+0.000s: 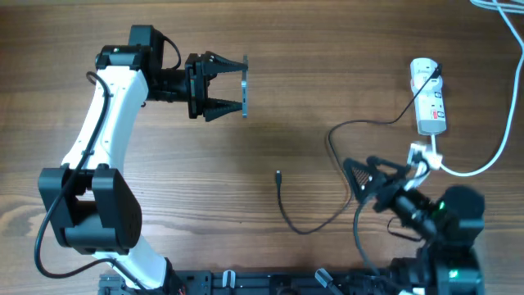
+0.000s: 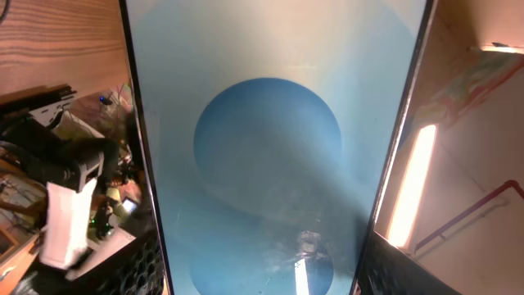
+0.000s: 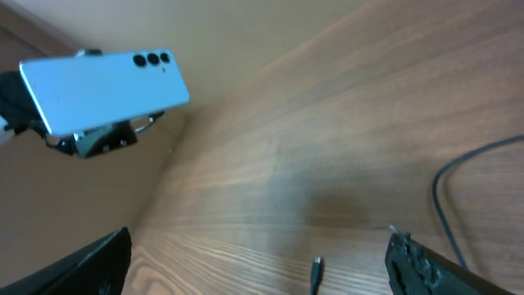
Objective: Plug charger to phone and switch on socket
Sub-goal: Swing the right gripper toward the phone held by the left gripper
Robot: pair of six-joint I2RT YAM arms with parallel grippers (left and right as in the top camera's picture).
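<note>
While clamped across the width of the phone (image 3: 102, 88), the left end effector (image 1: 238, 86) holds it clear of the surface (image 1: 246, 188).
- Phone: a flat rectangular slab with a glossy cyan glass front turned to its own wrist camera. The pale matte back faces the other arm, with small lenses in a row at one short end.
- Phone axis: overhead shows only a thin edge spanning the fingertips, so the long axis is probably upright or near it. The port is not visible, and whether its end sits up or down cannot be told.

Right end effector (image 3: 260, 246): fingers spread wide, nothing between them.
- Charger (image 1: 307, 231): a thin, limp black cable in a loose loop, with one run passing close by this end effector.
- Plug (image 3: 316, 266): small and metal-tipped, lying flat on the surface just ahead of the right fingertips. It is between the two end effectors and slightly nearer the right, so the right arm is the likelier one to fetch it. Its long axis probably runs across the phone's.

Socket (image 1: 428, 98): a white oblong plastic strip back past the right wrist, well apart from the left end effector, with a white lead (image 1: 491, 160) trailing. The switch is too small to read.
</note>
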